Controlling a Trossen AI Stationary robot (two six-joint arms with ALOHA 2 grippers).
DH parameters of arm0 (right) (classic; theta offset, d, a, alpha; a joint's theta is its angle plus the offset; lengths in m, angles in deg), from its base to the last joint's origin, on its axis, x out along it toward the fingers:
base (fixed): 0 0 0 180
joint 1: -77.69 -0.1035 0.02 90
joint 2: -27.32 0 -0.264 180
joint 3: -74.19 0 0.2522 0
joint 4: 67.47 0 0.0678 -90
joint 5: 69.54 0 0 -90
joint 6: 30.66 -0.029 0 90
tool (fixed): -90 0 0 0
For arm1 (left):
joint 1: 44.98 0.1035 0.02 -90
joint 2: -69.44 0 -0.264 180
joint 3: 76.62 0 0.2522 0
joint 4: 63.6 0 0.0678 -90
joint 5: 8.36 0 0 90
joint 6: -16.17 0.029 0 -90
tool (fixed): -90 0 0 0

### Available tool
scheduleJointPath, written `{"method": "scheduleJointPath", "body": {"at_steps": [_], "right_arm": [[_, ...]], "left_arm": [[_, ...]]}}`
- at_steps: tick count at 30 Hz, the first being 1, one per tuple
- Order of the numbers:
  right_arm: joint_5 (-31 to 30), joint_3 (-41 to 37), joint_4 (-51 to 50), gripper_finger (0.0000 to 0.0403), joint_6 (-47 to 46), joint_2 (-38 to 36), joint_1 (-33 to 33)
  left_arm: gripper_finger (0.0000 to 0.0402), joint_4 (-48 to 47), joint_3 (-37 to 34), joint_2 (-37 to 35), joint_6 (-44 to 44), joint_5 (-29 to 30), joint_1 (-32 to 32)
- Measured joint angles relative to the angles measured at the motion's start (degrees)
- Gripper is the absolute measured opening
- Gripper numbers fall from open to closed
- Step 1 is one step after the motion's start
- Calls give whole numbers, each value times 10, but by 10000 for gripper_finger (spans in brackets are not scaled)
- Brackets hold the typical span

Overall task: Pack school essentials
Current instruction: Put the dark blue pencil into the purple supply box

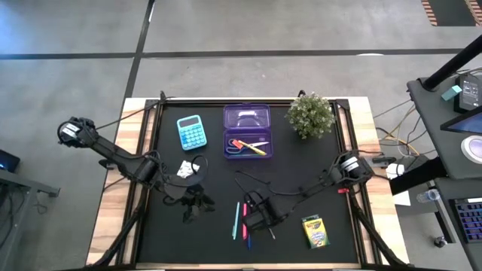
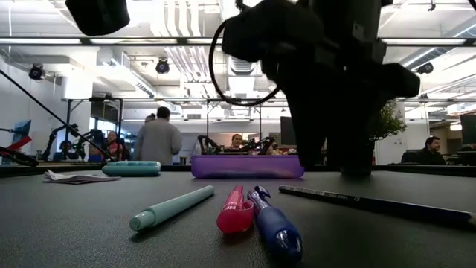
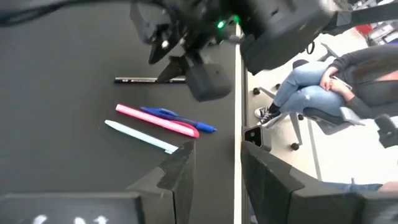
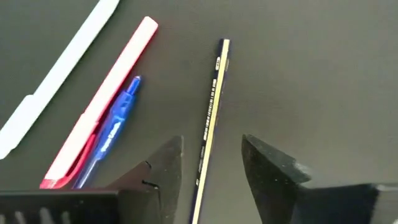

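Right gripper [image 4: 211, 165] low over a thin dark pencil [image 4: 211, 106], fingers spread either side of it.

From table level, the arm's dark bulk hides part of the purple plastic case [image 1: 247, 129]. The scissors inside are barely legible. Smooth pink [image 4: 106, 99], blue [image 4: 112, 137] and pale green [image 2: 172, 207] pens lie just beside the pencil on the matte black mat. The crayon box [image 1: 315, 231] sits nearby. The left gripper [image 3: 214, 177] waits with fingers apart.

Both arms are matte black, built of slim links with bulky rounded joints. A black cable loops loosely off the right arm [image 1: 301, 192] near its wrist, beside a small green light. Each gripper's fingers [image 4: 273, 171] are thick, dark, angular wedges.
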State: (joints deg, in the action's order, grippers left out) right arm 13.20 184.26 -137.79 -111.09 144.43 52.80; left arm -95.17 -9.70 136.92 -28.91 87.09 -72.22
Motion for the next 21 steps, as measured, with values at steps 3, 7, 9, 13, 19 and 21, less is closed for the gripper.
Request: {"method": "scheduleJointPath", "body": {"at_steps": [3,7,9,13,19,21], "right_arm": [[7,0,6,133,-5,14,0],[27,1,11,128,-7,36,0],[26,2,12,127,-11,42,0],[28,3,12,108,-11,53,0],[29,3,14,40,1,62,0],[28,3,15,19,8,64,0]], "left_arm": [[112,30,0,6,0,0,0],[112,79,0,17,9,0,0],[112,89,0,20,26,-14,0],[112,95,1,29,37,-41,0],[112,102,0,44,35,-43,1],[112,101,0,47,35,-43,2]]}}
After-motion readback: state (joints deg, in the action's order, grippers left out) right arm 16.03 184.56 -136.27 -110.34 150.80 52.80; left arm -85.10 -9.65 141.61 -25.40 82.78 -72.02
